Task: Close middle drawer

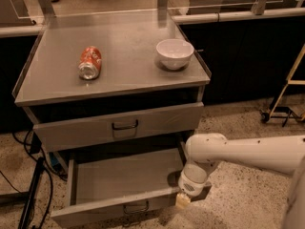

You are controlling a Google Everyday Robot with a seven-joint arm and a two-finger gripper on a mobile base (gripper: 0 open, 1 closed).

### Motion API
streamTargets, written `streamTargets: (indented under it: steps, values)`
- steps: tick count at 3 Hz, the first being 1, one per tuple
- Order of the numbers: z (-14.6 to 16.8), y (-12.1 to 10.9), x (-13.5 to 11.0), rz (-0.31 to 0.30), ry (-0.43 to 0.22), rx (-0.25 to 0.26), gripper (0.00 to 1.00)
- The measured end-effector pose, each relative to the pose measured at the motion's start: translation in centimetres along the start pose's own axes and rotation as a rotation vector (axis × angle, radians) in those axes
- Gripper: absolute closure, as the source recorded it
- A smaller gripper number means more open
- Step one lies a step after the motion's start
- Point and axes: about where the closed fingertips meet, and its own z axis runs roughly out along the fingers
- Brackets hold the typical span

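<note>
Middle drawer: the middle drawer (119, 182) is pulled far out of the cabinet toward me. Its tray looks empty, and the low front panel with its small loop handle (136, 207) is the nearest part.
Pincer: the pincer (183, 200) sits low at the drawer's front right corner, right by the end of the front panel. I cannot tell whether it is open or closed, and I see nothing held in it.
Arm: the white arm (248, 154) reaches in from the right, and its wrist bends down over the drawer's right wall.
Step in hand: by my reading, it is still moving down into place in front of the drawer to begin the push. The drawer has not gone in yet.
Next move: a steady, straight push toward the cabinet. If contact is at one corner, the drawer could skew on its runners, so the push should stay square.
Upper drawer: the taller-fronted drawer (157, 120) above stands slightly proud of the cabinet. It is not the one to be closed.
Counter: on the counter (128, 80), an orange can (90, 62) lies on its side, and a white bowl (175, 53) stands well apart to its right.
</note>
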Motion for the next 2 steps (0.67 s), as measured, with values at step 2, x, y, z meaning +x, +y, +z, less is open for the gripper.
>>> streamTargets:
  steps: [2]
  values:
    - [1.69, -2.01, -1.67, 0.014, -0.032, 0.001, 1.0]
